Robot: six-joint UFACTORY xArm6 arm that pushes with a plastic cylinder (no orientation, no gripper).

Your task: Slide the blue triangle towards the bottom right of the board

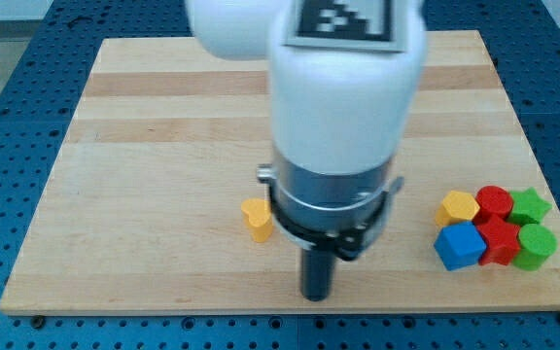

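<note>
My tip (pixel 316 296) rests on the wooden board (pixel 163 146) near its bottom edge, a little right of the middle. No blue triangle shows; the arm's large white and grey body (pixel 343 126) hides the middle of the board. The only blue block in view is a blue cube (pixel 459 245) in the cluster at the view's right, well to the right of my tip. A small yellow block (pixel 257 220) lies just up and left of my tip, apart from it.
A tight cluster sits near the board's right edge: a yellow hexagon (pixel 457 207), a red block (pixel 495 202), a green star (pixel 530 205), a second red block (pixel 501 239) and a green block (pixel 537 245) beside the blue cube.
</note>
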